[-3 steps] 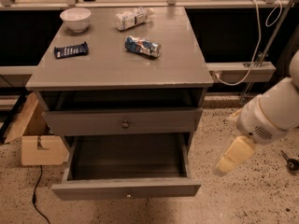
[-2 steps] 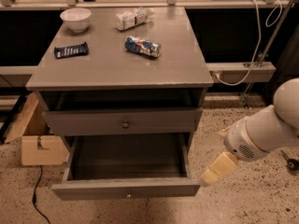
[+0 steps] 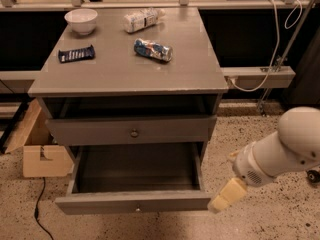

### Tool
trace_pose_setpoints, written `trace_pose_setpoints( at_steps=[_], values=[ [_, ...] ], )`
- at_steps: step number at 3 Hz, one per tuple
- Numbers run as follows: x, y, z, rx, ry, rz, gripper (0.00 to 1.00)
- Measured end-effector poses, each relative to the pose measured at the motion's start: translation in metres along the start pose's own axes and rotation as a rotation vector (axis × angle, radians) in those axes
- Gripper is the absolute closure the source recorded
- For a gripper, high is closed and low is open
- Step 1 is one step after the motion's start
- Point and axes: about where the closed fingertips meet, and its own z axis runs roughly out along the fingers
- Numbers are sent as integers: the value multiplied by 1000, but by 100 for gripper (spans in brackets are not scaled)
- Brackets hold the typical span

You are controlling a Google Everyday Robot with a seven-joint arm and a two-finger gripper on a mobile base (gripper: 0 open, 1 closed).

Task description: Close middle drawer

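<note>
Down low, tool (image 3: 220, 202) by mid drawer (image 3: 100, 203)

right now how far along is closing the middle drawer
Done: nothing yet. The middle drawer stands pulled far out, its dark inside exposed. In hand: the gripper is low beside the drawer's right front corner; whether it touches the front cannot be told. Left: the whole push, sliding the drawer front back until it sits flush with the cabinet.
</note>
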Motion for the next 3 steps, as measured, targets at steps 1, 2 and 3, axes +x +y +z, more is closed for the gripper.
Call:
trace_pose_setpoints(
  at_steps=[1, 2, 3],
  values=[
    [35, -1, 62, -81, -17, -32, 18],
    [61, -3, 119, -145, -33, -86, 41],
    [74, -9, 174, -181, -36, -120, 64]
  ],
)
